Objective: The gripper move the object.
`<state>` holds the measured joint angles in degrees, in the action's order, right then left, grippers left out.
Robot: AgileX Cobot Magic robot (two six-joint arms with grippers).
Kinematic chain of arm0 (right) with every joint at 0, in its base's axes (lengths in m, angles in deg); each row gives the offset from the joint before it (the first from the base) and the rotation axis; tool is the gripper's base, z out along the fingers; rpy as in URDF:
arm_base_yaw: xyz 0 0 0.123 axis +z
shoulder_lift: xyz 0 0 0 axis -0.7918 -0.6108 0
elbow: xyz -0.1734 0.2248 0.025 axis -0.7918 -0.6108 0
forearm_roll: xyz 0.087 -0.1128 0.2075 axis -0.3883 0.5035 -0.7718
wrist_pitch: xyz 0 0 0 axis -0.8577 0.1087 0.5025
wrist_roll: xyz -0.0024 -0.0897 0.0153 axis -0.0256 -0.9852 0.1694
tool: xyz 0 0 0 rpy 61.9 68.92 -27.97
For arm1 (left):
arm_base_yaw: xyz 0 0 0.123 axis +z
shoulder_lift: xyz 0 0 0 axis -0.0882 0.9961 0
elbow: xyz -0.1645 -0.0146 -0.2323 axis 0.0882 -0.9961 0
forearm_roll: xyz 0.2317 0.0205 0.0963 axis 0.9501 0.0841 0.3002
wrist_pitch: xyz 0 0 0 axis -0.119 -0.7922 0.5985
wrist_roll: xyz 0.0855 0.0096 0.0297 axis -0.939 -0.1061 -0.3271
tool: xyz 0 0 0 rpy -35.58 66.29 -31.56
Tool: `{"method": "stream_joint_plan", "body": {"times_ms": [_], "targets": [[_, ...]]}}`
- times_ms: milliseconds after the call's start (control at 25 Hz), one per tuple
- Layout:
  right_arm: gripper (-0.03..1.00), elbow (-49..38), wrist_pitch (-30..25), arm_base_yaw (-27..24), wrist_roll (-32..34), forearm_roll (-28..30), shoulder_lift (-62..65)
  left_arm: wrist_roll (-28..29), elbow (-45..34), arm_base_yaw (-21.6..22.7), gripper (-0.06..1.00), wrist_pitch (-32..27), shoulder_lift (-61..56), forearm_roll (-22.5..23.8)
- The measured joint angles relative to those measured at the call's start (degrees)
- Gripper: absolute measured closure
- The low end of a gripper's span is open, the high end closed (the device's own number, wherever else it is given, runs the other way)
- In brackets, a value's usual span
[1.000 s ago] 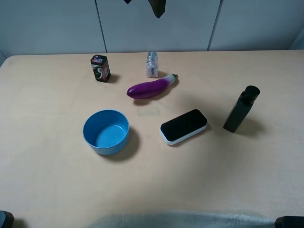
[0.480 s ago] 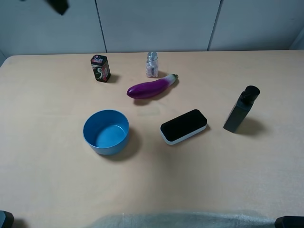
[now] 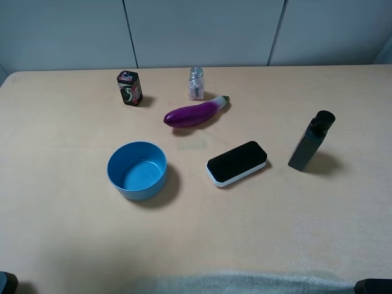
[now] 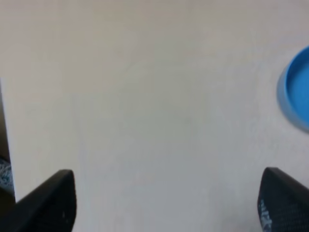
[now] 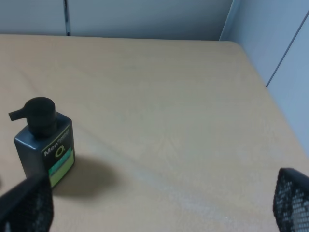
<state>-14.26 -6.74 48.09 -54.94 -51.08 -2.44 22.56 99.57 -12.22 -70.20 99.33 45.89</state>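
The purple eggplant (image 3: 195,112) lies on the tan table, behind the middle, with its green stem pointing to the back right. Nothing touches it. Neither gripper shows in the exterior high view. In the left wrist view my left gripper (image 4: 166,208) is open, its dark fingertips (image 4: 48,205) wide apart over bare table, with the blue bowl's rim (image 4: 297,89) at the side. In the right wrist view my right gripper (image 5: 159,205) is open and empty, with the black pump bottle (image 5: 44,142) close to one fingertip. The eggplant is out of both wrist views.
A blue bowl (image 3: 137,169) stands front left of the eggplant. A black-and-white eraser (image 3: 236,163) lies front right of it. A black pump bottle (image 3: 311,141) stands at the right. A dark can (image 3: 129,88) and a small glass jar (image 3: 196,83) stand at the back.
A dark arm part at the top of the exterior high view moved from the top middle to the top left, then out of view. The table's objects have not moved.
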Motion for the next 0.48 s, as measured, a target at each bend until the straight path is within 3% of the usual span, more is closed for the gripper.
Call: {"method": "stream_joint_plan", "body": {"times_ms": [480], "targets": [[0.27, 0.0, 0.0, 0.0, 0.0, 0.0, 0.0, 0.4, -14.63, 1.21, 0.12, 2.09, -24.36, -0.51]]}}
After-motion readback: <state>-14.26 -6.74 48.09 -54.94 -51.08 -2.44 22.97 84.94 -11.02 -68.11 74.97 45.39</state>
